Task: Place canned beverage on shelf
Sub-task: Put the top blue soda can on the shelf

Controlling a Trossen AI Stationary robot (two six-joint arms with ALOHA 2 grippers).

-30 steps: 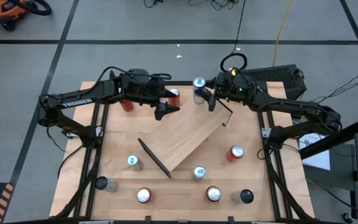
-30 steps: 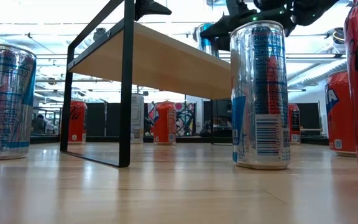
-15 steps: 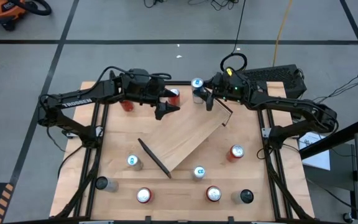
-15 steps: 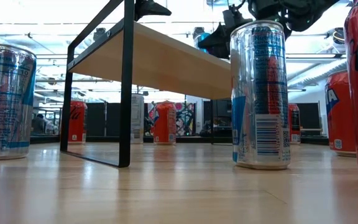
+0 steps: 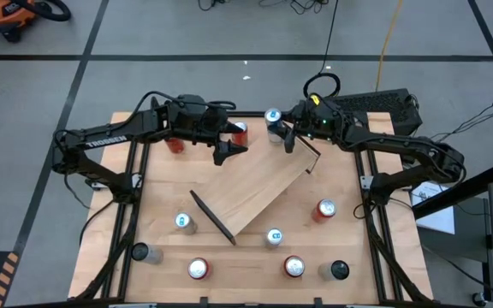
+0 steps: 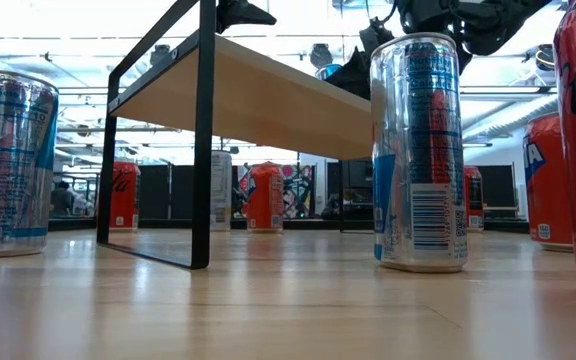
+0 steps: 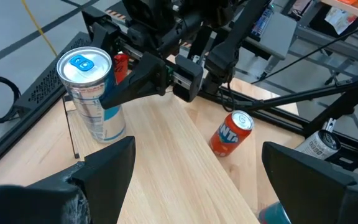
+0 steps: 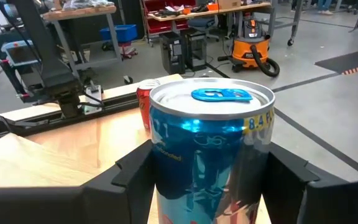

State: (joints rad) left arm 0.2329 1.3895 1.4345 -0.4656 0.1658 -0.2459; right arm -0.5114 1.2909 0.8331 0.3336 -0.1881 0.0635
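The shelf (image 5: 251, 190), a light-wood board on black end brackets, stands slantwise mid-table. A silver-and-blue can (image 5: 272, 117) is upright over the shelf's far right end, with my right gripper (image 5: 275, 128) shut on it; the same can (image 7: 92, 93) shows in the left wrist view, and the can (image 6: 320, 56) shows half hidden in the low view. My left gripper (image 5: 229, 151) hangs open above the shelf's far left part, nothing between its fingers (image 7: 98, 177). My right gripper pinches the can's side wall (image 8: 161, 155) between its two fingers (image 8: 129, 180), one on either side, about halfway up. The fingers come nearly level from the table's far right. The can stays upright; whether its bottom touches the shelf I cannot tell.
Two red cans (image 5: 240, 130) (image 5: 175, 144) stand at the table's far edge, and an orange can (image 5: 325, 208) right of the shelf. Several more cans (image 5: 274, 237) stand along the near side. Most of the shelf's top is bare.
My right gripper has carried the can slightly toward the table's left and a little down, keeping it upright.
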